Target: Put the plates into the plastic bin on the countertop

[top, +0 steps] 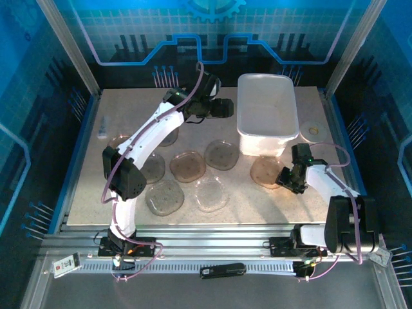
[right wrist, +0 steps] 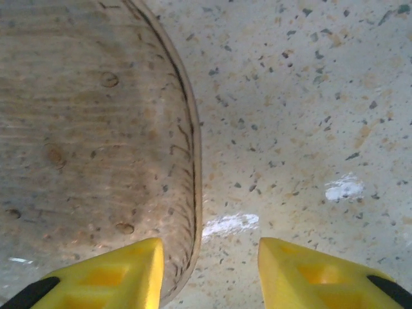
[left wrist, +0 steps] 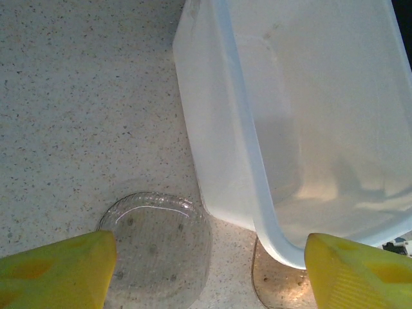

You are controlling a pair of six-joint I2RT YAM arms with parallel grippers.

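The bin [top: 260,145] sits toward the far right corner of the countertop [top: 302,199], and it looks empty, nothing in yet! Seven or so plates [top: 187,165] lie spread left of it and in front. The right claw [right wrist: 206,277], jaws parted, straddles the rim of the brown plate [right wrist: 84,129] just before the bin. The left claw [left wrist: 209,257] hangs wide and empty beside the bin's left wall.

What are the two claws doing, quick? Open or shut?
Left gripper: open, empty, by the bin.
Right gripper: open, holding nothing, a plate edge between its fingers.
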